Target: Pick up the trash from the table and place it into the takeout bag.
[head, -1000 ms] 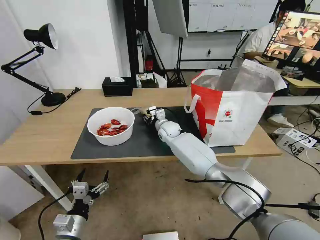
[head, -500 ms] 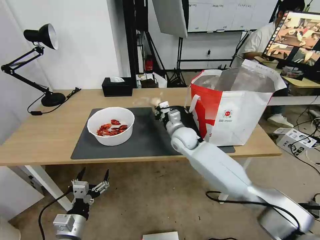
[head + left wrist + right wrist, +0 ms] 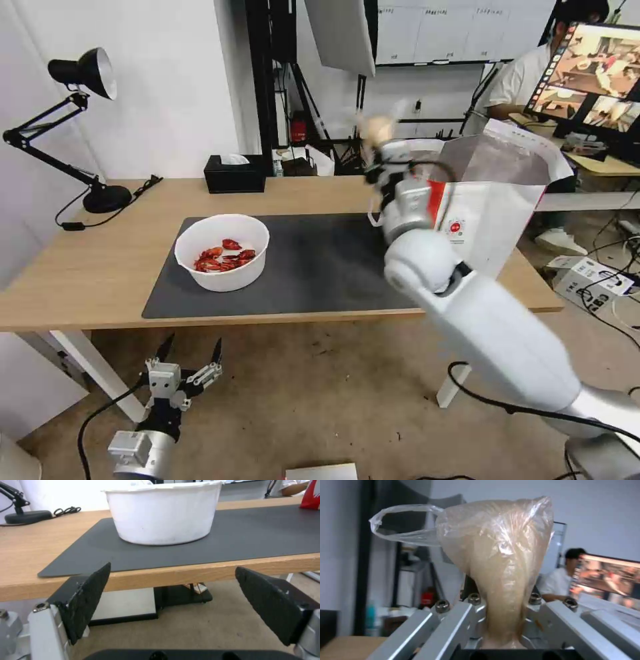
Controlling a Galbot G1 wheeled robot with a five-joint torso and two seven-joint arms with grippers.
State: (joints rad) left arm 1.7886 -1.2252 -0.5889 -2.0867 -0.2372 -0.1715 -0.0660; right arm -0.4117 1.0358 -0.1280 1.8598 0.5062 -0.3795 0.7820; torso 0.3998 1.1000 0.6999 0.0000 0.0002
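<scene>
Head view: right arm stretches up, its end effector (image 3: 379, 143) clamping the beige lump (image 3: 377, 127) beside the bag (image 3: 493, 220). Left end effector (image 3: 190, 357) is held spread in front of the table's near edge.

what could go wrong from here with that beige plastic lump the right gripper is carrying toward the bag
1. The right gripper pinches only the narrow neck of the beige lump, so the bulk above might slip free short of the takeout bag.
2. The gripper sits near the bag's rim; its loose plastic loop or the arm could snag or tip the bag.
3. The bowl of crayfish shells remains on the mat; the left gripper is held open in front of the table's near edge.
</scene>
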